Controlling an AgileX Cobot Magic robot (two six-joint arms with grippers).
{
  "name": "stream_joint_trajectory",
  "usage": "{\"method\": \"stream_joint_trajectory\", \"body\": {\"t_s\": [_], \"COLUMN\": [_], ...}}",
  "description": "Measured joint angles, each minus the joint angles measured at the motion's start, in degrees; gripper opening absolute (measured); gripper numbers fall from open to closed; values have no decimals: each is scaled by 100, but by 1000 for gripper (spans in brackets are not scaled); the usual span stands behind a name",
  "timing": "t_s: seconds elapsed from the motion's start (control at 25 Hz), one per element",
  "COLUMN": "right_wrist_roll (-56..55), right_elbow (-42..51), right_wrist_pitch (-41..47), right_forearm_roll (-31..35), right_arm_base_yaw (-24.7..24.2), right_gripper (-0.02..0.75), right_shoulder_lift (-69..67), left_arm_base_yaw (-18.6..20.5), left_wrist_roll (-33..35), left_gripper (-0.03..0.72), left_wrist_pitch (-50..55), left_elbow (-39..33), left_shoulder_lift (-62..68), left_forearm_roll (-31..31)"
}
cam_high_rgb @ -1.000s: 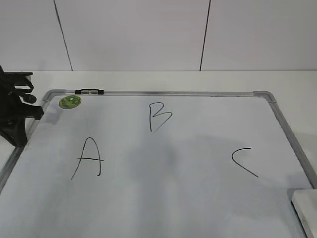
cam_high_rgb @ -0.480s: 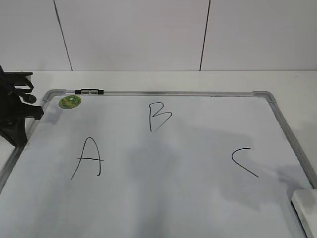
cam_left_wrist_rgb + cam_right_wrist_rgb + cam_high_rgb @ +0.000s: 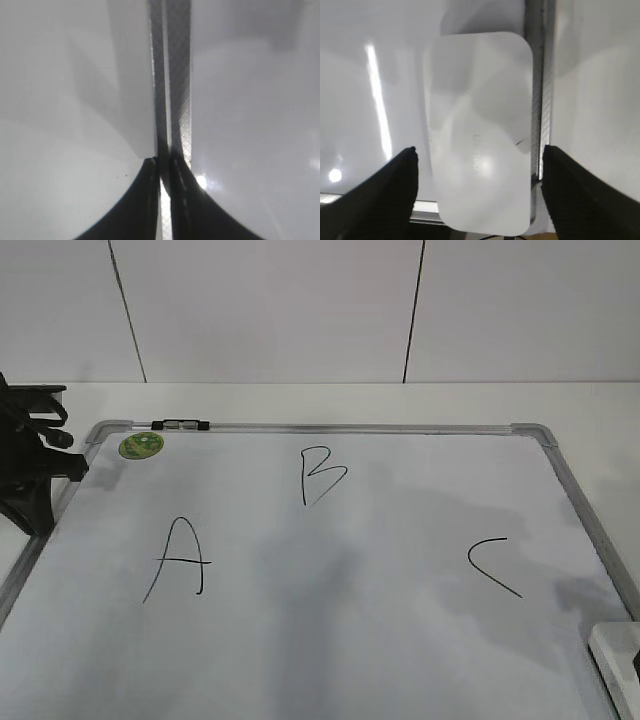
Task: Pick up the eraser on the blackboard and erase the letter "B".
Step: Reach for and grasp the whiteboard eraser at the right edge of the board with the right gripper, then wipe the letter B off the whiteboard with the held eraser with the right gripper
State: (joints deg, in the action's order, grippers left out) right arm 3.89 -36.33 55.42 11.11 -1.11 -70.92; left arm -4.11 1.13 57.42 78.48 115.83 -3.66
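The blackboard is a white board with a silver-grey frame, lying flat. The black letter "B" is at its top middle, with "A" to the left and "C" to the right. The white eraser lies at the board's bottom right corner. In the right wrist view the eraser lies between the open fingers of my right gripper, which stand apart from its sides. My left gripper is shut and empty over the board's left frame edge; its arm shows at the left.
A round green magnet sits at the board's top left, next to a black and silver marker on the frame. The board's frame rail runs along the eraser's right side. A white wall stands behind the table.
The shadow over the board's right side has moved down and right, towards the eraser. The letters, the eraser and the left arm have not moved.
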Motion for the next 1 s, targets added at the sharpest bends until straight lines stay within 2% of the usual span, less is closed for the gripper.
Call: {"method": "stream_joint_trajectory", "body": {"t_s": [0.68, 1.0], "right_wrist_roll": [15, 76], "right_elbow": [178, 575], "right_wrist_pitch": [-378, -694], "right_forearm_roll": [-87, -75], "right_arm_base_yaw": [0, 0], "right_gripper": [582, 582], "right_shoulder_lift": [-43, 733], "left_arm_base_yaw": [9, 22], "left_wrist_roll": [0, 0], "left_gripper": [20, 20], "left_wrist_pitch": [0, 0], "left_elbow": [0, 0], "left_shoulder_lift": [0, 0], "left_forearm_roll": [0, -12]}}
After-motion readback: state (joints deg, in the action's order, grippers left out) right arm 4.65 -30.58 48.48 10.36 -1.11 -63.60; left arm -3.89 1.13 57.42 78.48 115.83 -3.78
